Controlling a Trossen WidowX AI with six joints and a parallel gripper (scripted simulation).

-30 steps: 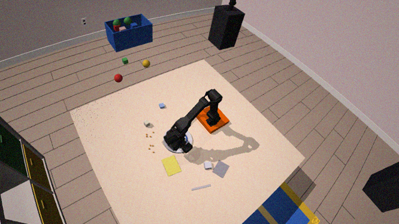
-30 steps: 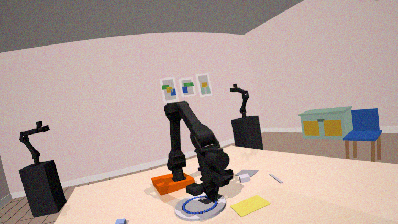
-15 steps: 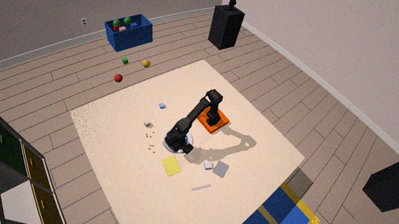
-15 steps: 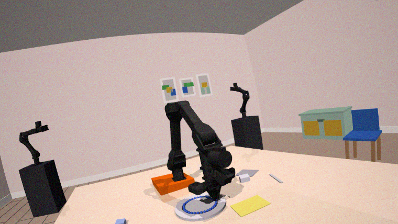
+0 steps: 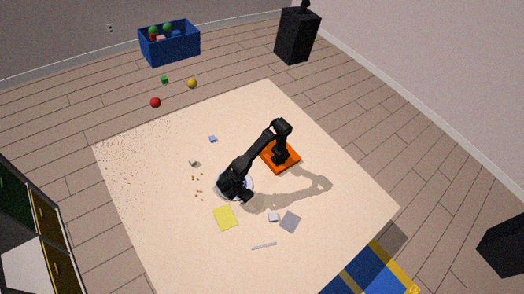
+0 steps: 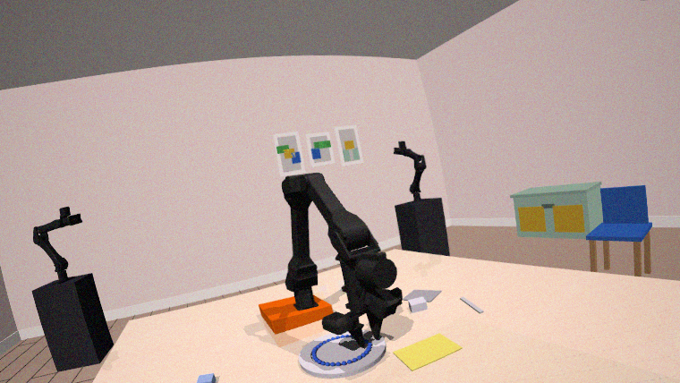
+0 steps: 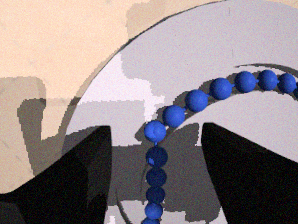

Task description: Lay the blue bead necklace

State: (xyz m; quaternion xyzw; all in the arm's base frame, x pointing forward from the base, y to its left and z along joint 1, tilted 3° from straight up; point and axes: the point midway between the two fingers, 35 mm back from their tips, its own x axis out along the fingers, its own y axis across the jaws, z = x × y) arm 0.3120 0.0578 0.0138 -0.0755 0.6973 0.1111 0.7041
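Over the round bead board (image 5: 217, 189) (image 6: 309, 365) (image 7: 170, 40): gripper (image 5: 238, 197) (image 6: 369, 341) (image 7: 157, 133) parted, holding nothing. Blue bead necklace (image 5: 245, 183) (image 6: 338, 363) (image 7: 221, 89) looped on the board, between fingertips at one side. Apparently releasing; next, check groove seating, then lift straight up.

The pale tabletop (image 5: 313, 216) (image 6: 547, 323) carries a yellow sheet (image 5: 225, 217) (image 6: 427, 351) and round bead board (image 5: 217, 189) (image 6: 311, 367) (image 7: 175, 45).

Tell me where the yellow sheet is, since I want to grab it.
In the exterior view, the yellow sheet lies just right of the round board.
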